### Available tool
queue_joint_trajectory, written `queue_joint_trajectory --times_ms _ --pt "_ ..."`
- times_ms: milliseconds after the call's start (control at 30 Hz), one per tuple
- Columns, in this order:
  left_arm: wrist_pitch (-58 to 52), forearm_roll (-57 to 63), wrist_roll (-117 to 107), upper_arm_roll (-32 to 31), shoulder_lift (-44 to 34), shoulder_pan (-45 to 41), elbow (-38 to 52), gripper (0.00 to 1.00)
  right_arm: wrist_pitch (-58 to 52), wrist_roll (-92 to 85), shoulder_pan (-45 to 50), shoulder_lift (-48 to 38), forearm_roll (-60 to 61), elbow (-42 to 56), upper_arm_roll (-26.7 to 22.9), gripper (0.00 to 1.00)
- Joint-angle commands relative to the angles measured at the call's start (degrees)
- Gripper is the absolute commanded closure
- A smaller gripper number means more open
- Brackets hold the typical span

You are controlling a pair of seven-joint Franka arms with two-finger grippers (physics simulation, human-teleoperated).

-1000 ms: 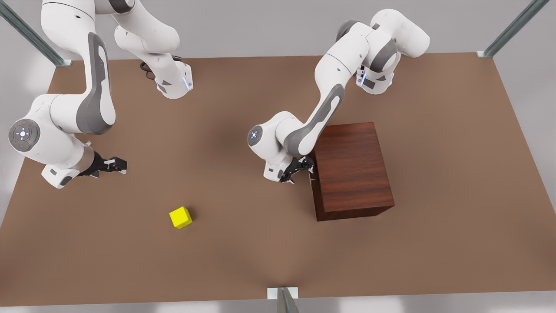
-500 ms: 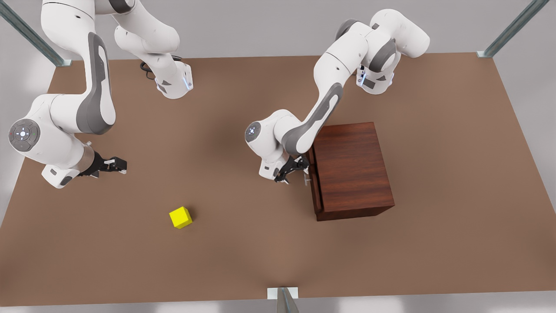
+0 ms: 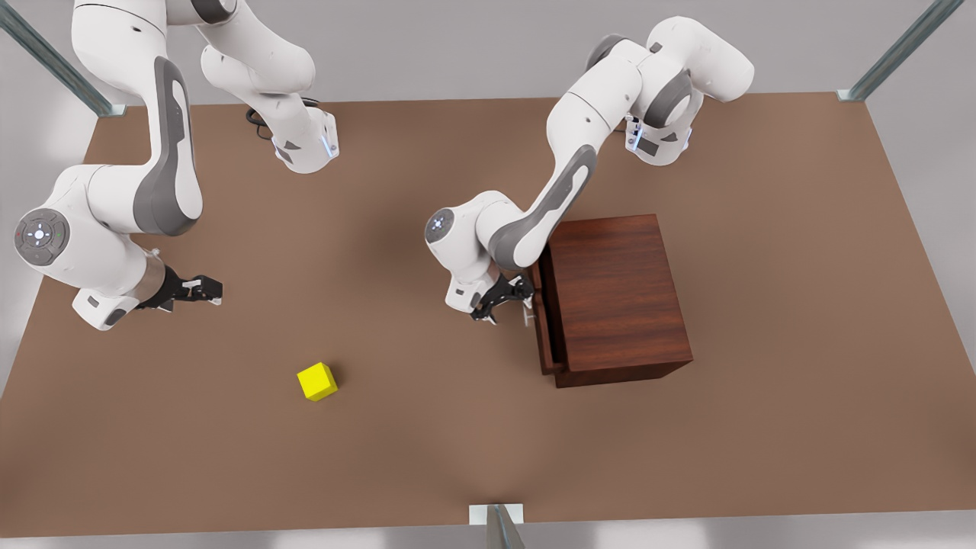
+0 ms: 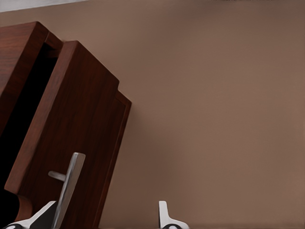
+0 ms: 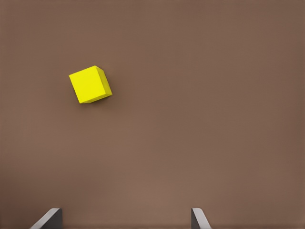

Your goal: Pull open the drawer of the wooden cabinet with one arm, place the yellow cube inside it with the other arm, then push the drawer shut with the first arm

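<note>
Since a second ago, the drawer (image 3: 543, 320) has slid a little way out of the wooden cabinet (image 3: 618, 293) toward the front view's left, leaving a dark gap. Its thin silver bar handle (image 4: 66, 191) is hooked by the left gripper (image 3: 507, 301); the fingers are not clamped on it. That position suits a straight pull. The yellow cube (image 3: 317, 381), small, bright and plain, sits on the brown table (image 3: 427, 457), well apart to the left. Farther left, the right gripper (image 3: 200, 290) waits, fingers spread and empty.
</note>
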Motion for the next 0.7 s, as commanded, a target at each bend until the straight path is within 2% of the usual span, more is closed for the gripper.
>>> queue_joint_trajectory --times_ms 0,667 --pt "0.6 0.1 -0.1 0.1 0.1 -0.1 0.2 0.00 0.0 -0.1 0.0 -0.1 0.0 0.0 0.0 0.00" --pt "4.2 0.2 -1.0 0.1 1.9 -1.8 4.2 0.00 0.0 -0.1 0.0 -0.1 0.0 0.0 0.0 0.00"
